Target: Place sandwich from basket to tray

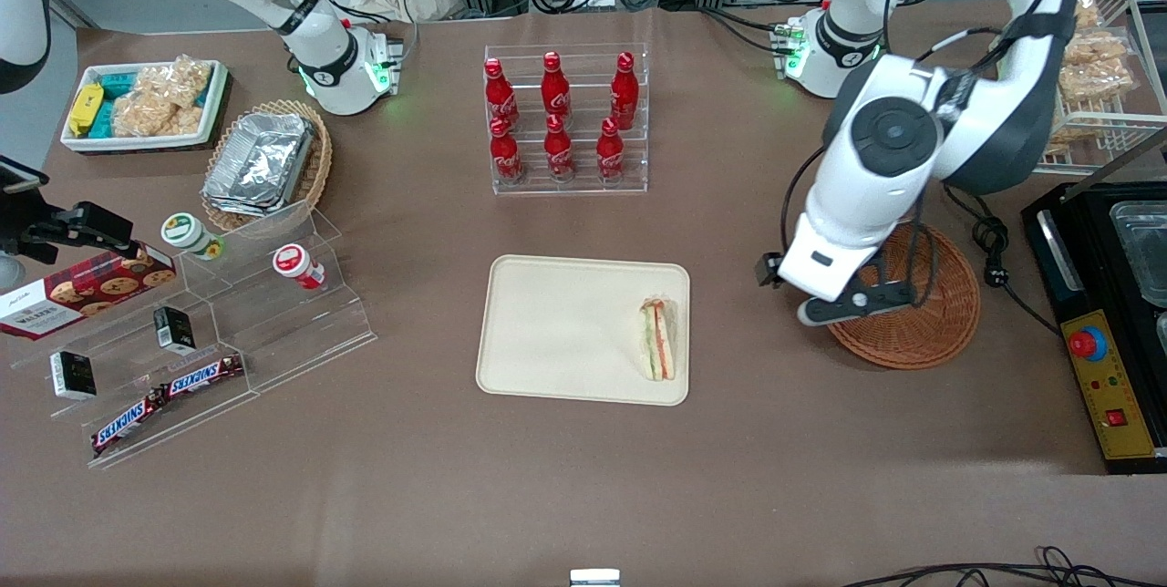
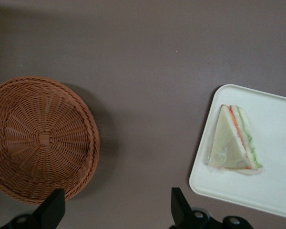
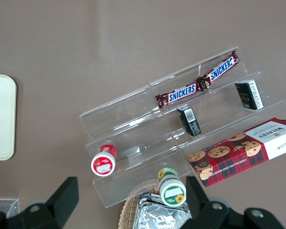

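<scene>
The wrapped triangular sandwich lies flat on the cream tray, at its edge nearest the empty reddish-brown wicker basket; the open gripper hangs above the counter between them.

Bare desk between basket and tray; gripper above, jaws spread; sandwich hugging tray's rim.

The brown tabletop carries the tray, basket, bottle rack and acrylic stand, with the gripper above the bare tabletop between basket and tray
</scene>
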You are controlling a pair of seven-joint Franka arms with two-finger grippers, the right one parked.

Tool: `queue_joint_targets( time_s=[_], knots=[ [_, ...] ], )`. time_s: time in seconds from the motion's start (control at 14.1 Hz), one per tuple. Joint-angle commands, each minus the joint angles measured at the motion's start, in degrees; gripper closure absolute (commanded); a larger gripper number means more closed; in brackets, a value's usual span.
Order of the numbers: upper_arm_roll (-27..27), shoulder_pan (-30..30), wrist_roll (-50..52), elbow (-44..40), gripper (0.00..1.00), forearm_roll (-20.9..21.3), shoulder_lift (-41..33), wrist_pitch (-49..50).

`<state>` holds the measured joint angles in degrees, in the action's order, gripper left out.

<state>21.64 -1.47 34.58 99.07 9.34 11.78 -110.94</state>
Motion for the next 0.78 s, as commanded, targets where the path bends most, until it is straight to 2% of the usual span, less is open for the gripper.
queue_joint_targets(
  time_s=[0.0,0.21,0.42,0.71],
  knots=[
    [0.07,7.34,-11.08,2.45,0.00,-6.51,-5.61,2.64],
    [0.07,13.93,-17.95,-0.09,0.00,-8.10,-8.26,9.49],
    [-0.10,17.54,-18.59,-9.31,0.00,-8.37,-5.72,19.33],
    [-0.11,19.31,-18.50,-11.80,0.00,-8.11,-3.87,20.32]
  ],
)
